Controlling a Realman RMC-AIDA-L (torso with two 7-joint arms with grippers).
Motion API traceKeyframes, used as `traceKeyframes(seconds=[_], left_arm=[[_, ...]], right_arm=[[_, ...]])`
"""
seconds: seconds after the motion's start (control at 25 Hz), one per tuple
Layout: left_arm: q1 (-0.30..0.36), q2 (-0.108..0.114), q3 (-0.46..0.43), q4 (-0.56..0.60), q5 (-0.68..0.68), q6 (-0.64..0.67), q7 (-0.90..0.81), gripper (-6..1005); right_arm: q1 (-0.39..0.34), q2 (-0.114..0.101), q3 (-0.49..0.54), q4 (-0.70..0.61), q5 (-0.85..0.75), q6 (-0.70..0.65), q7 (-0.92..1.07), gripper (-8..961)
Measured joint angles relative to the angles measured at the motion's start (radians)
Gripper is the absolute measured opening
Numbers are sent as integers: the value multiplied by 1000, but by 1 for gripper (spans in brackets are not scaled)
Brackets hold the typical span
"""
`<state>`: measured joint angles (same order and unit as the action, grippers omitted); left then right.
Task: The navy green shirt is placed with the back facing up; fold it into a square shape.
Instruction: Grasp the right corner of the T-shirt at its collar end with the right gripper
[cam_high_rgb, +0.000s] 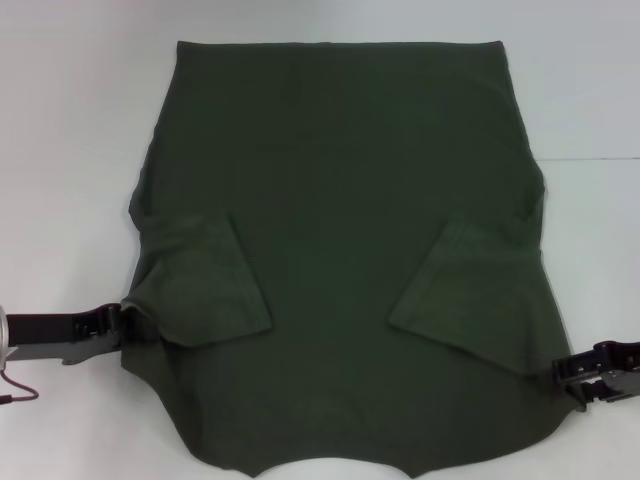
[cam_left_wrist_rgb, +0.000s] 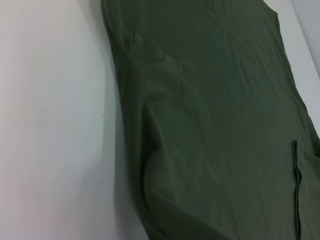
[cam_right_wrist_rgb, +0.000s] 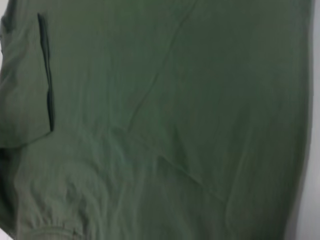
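Both grippers, left (cam_high_rgb: 122, 322) and right (cam_high_rgb: 560, 372), at shirt (cam_high_rgb: 340, 200) edges, head view only; grip perhaps unclear.

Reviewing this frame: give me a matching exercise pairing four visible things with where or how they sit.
Things:
1. left gripper
2. right gripper
3. shirt sleeves
4. table

States:
A. white, bare around the cloth
B. at the navy green shirt's right edge
C. folded inward onto the shirt's back
D. at the shirt's left edge

Pairs: 1-D, 2-B, 3-C, 4-A
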<state>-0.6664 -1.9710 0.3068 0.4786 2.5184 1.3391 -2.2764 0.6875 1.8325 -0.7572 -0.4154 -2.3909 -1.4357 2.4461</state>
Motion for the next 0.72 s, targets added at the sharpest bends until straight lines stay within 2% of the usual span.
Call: traceKeyframes(seconds=[0.2,0.44,0.56,0.72], left_arm=[[2,0,0,0,0,0,0,37],[5,-1,0,0,0,0,1,37],[5,-2,0,0,0,0,2,37],[4,-3,0,0,0,0,4,37]], right_arm=[[0,4,-2,-3,-9,6,0,761],[0,5,0,-3,-10,11,-4,583],[0,5,2,-2,-10,12,-7,423],[0,10,-1,-5,-10,16,-13,394]])
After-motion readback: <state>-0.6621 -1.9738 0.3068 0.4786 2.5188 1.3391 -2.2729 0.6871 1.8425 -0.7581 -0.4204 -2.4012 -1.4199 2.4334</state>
